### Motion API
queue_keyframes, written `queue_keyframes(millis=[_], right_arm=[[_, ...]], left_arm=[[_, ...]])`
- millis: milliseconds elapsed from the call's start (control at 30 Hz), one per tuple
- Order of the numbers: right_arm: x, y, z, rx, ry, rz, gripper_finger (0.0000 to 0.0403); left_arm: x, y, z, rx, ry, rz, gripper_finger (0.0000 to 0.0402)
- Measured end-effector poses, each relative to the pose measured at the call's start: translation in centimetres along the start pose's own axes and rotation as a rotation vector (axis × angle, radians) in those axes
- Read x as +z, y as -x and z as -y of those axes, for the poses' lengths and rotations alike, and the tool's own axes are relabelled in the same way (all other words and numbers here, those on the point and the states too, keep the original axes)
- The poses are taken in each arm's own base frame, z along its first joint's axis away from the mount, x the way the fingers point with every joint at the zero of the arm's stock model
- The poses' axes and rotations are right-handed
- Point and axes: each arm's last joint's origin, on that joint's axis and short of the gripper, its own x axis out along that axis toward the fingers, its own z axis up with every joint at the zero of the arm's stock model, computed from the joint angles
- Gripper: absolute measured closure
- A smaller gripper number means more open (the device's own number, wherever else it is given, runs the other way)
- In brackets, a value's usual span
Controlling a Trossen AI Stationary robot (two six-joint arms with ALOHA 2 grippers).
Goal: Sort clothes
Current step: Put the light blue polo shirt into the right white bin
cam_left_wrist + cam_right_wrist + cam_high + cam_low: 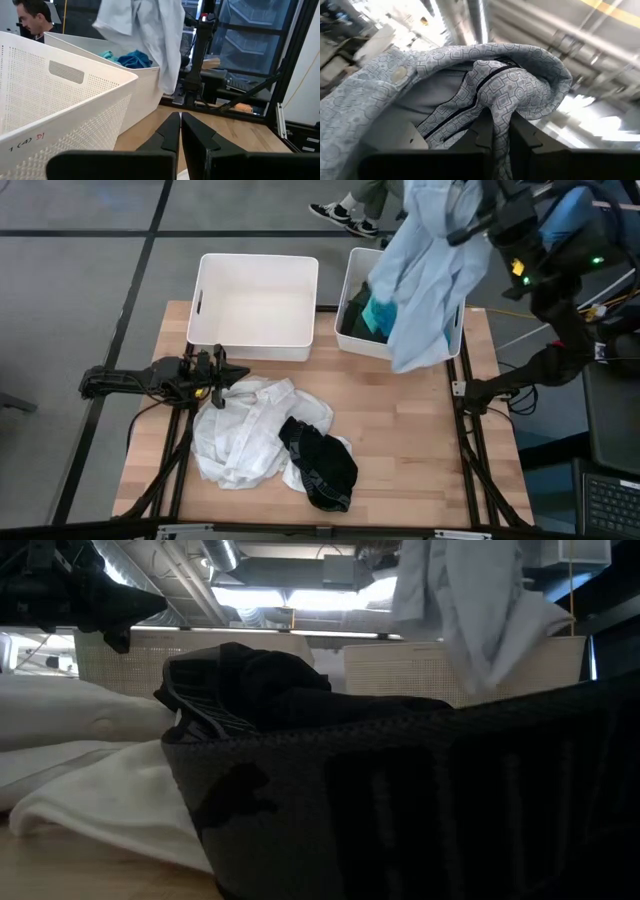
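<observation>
You had the right gripper (501, 131) pinched on the pale blue shirt (428, 275), hanging long-axis vertical straight below it over the right bin (352, 292). Left gripper (180, 131) sat closed, empty, near-left by the white garment (245, 435).

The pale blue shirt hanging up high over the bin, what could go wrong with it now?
The pale blue shirt, clamped in the right gripper, hangs across the right bin's near rim, so on release part might drape outside. Its loose hem could also drag on that rim. The left gripper waits shut by the white garment.
</observation>
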Motion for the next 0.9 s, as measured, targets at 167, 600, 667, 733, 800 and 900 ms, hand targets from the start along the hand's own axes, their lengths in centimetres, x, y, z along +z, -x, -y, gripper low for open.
queue_keyframes(millis=[167, 600, 667, 733, 800, 900], right_arm=[[0.0, -0.8, 1.0, -0.105, 0.058, 0.107, 0.0367], [-2.0, -2.6, 1.6, -0.194, 0.128, 0.054, 0.0367], [-2.7, -2.9, 0.9, -0.142, 0.142, -0.022, 0.0367], [-3.4, -2.9, 0.2, -0.072, 0.144, -0.082, 0.0367], [-4.2, -2.9, -0.5, 0.007, 0.126, -0.147, 0.0367], [-5.5, -2.8, -1.7, 0.128, 0.09, -0.243, 0.0367]], left_arm=[[0.0, 0.0, 0.0, 0.0, -0.002, -0.002, 0.0393], [-0.1, 0.0, 0.0, 0.001, -0.015, -0.008, 0.0393], [-0.1, 0.0, 0.0, 0.001, -0.022, -0.007, 0.0393], [-0.1, 0.0, 0.0, 0.001, -0.024, -0.007, 0.0393], [-0.1, 0.0, 0.0, 0.001, -0.023, -0.007, 0.0393], [-0.1, 0.0, 0.0, 0.001, -0.022, -0.007, 0.0393]])
